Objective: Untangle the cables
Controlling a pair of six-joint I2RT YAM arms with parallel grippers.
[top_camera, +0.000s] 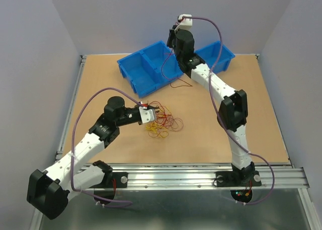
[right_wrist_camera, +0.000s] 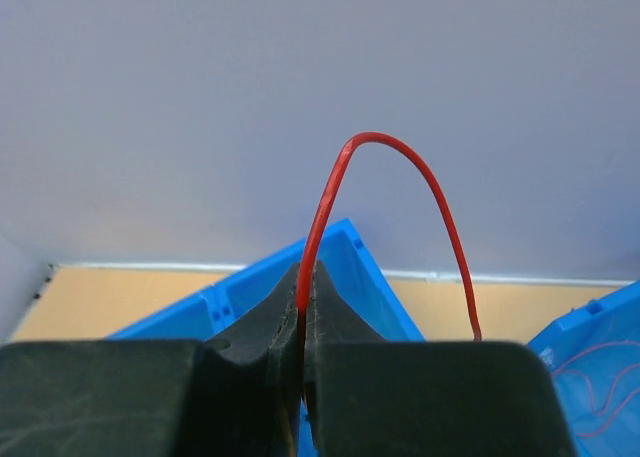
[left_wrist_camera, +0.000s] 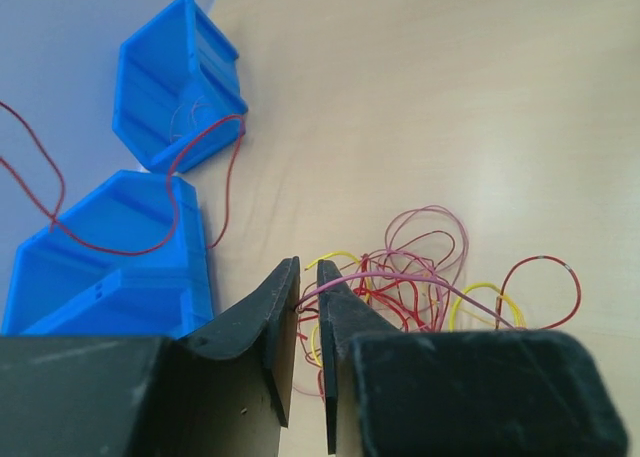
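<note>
Holding a single red cable (right_wrist_camera: 345, 162) pinched tight between its closed fingers, the right pincer (right_wrist_camera: 305, 277) hangs high above the back of the desk (top_camera: 201, 134). The cable arches up out of the fingertips and drops again. In the overhead view it runs down from the pincer, across the nearer blue bin (top_camera: 146, 66), and its loose end lies on the desk just in front of that bin. A second blue bin (top_camera: 221, 54) stands beside the first, behind the right arm.

The tangle of cables (top_camera: 163, 123), with red, yellow and orange loops, lies on the desk near the middle. The left pincer (left_wrist_camera: 308, 272) hangs well above the tangle's left edge. Its jaws stand a narrow gap apart, and a pinkish strand crosses the fingertips. Whether the fingers bear on that strand cannot be told.
</note>
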